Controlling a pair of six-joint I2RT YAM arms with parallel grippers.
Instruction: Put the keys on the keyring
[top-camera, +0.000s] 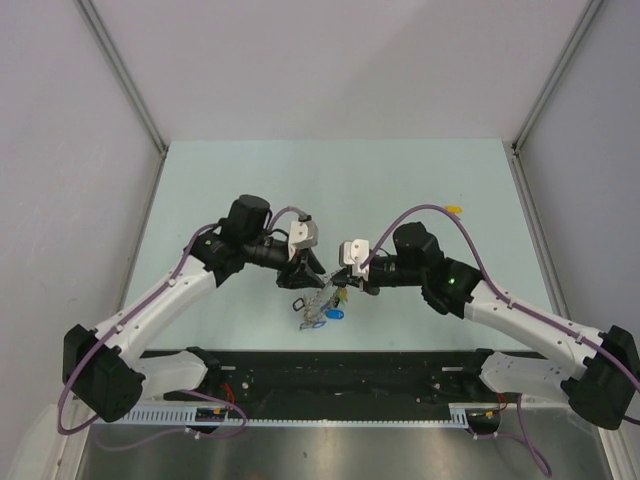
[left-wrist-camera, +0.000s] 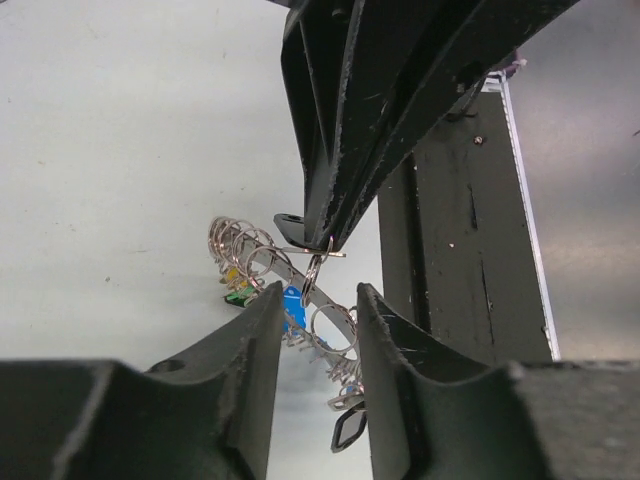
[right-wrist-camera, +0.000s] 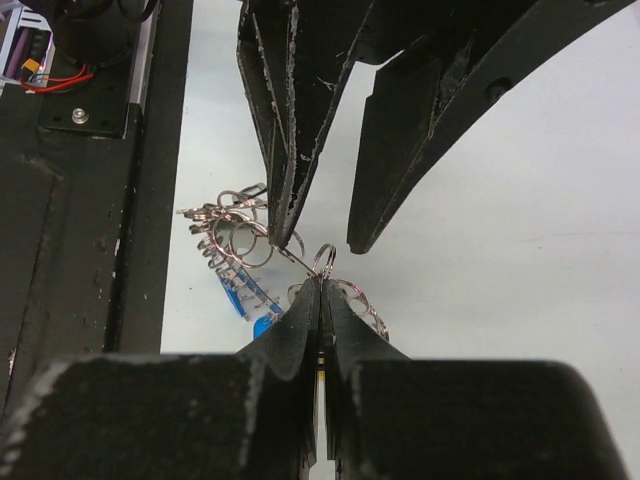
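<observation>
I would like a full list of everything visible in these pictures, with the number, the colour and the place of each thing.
keyring: one, silver, middle of the table, under both grippers
blue tags: two, blue, on the keyring
green tag: one, green, on the keyring
black tag: one, black, at the keyring's end; whether it is attached cannot be told
small ring: one, silver, at the right gripper's tips
yellow thing: one, yellow, far right of the table, too small to identify
table: one, pale green
rail: one, black, near edge
cables: two, purple, one along each arm
left gripper: one, black, open, over the keyring
right gripper: one, black, shut on the small ring
</observation>
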